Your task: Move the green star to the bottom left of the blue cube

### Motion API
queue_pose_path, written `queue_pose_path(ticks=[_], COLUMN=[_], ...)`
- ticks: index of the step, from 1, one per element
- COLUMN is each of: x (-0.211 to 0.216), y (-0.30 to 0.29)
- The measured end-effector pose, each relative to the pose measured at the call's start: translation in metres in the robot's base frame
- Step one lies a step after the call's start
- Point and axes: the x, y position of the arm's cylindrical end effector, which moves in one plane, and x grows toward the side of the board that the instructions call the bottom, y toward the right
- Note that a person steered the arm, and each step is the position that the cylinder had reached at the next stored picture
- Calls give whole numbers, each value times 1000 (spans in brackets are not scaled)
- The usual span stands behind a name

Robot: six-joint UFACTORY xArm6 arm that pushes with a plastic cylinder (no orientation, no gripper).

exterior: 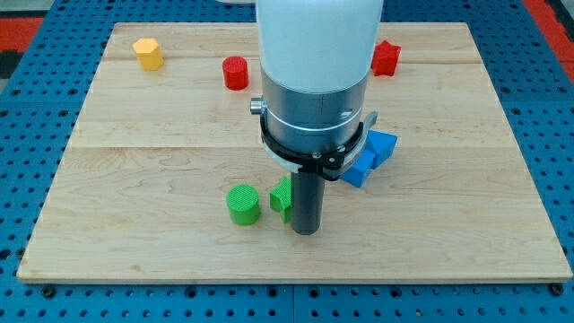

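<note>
The green star [281,197] lies near the view's bottom centre, partly hidden behind my rod. My tip [307,231] rests on the board right against the star's right side. The blue cube [361,167] sits up and to the right of the star, partly hidden by the arm's body. A second blue block [384,145] touches the cube on its upper right. The star lies to the lower left of the cube, about a block's width away.
A green cylinder [242,204] stands just left of the star. A red cylinder [235,72], a yellow hexagonal block [148,53] and a red block [387,57] lie along the top of the wooden board [134,179].
</note>
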Motion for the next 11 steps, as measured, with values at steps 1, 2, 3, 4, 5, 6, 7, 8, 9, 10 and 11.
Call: queue_pose_path(ticks=[1, 2, 3, 4, 5, 6, 7, 8, 9, 10, 11], x=[22, 44, 35, 29, 16, -11, -16, -21, -10, 28, 2], y=[-10, -90, -97, -96, -75, -55, -19, 4, -24, -111, -173])
